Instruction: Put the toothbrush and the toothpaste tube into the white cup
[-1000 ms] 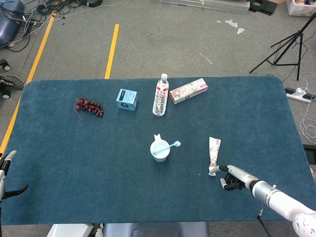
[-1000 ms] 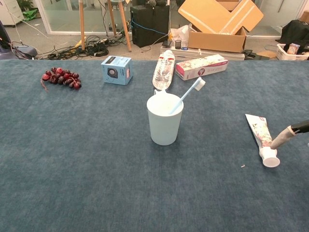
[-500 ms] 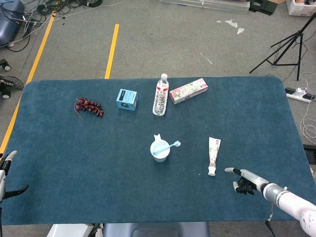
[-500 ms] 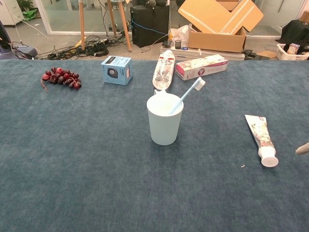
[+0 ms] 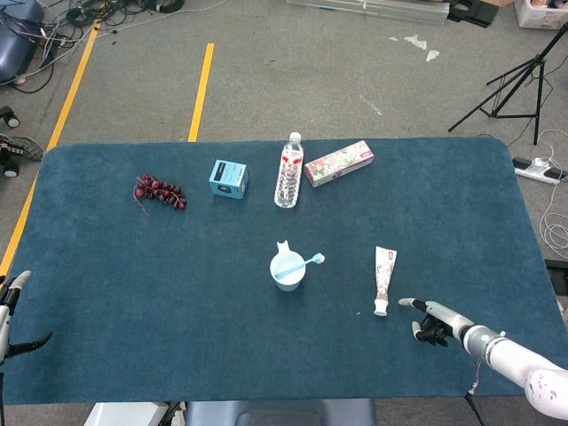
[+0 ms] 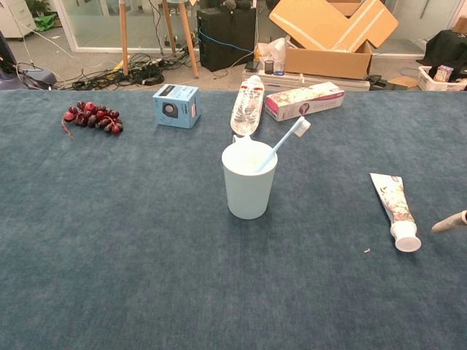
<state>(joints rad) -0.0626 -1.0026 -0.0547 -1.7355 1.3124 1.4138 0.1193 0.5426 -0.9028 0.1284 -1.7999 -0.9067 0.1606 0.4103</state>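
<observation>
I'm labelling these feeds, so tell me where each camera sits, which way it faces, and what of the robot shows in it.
Head view: high above the near edge, looking down on the table; shows the left hand at the left edge and the right hand near the toothpaste tube.
Chest view: low, facing across the table to the room behind; only a fingertip of the right hand shows.
Both share the white cup, toothbrush, tube and right hand.

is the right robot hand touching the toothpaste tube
Apart. The head view shows bare blue cloth between the right robot hand and the cap end of the toothpaste tube; the chest view shows the same gap.
</observation>
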